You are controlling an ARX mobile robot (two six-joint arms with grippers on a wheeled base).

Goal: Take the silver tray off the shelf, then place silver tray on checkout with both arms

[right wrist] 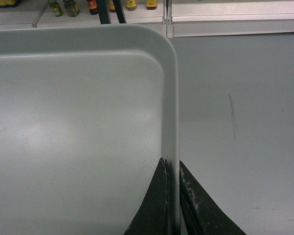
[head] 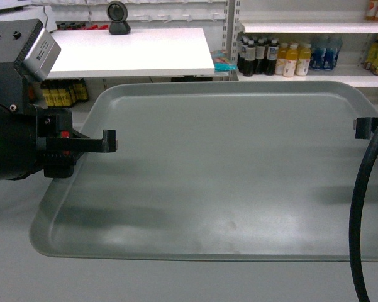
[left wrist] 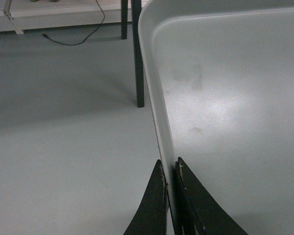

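Head view: left pincer and right pincer each clamp the silver tray's opposite rims.

The tray is showing a dull, smooth grey metal-like face, smudged and faintly shining. The black jaws are looking matt and scuffed. The floor is appearing smooth, grey and matt.

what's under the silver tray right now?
Both wrist views show grey floor beside and below the silver tray, plus a dark table leg, so it hangs in the air. The left gripper and right gripper pinch its rims. Directly beneath is hidden.
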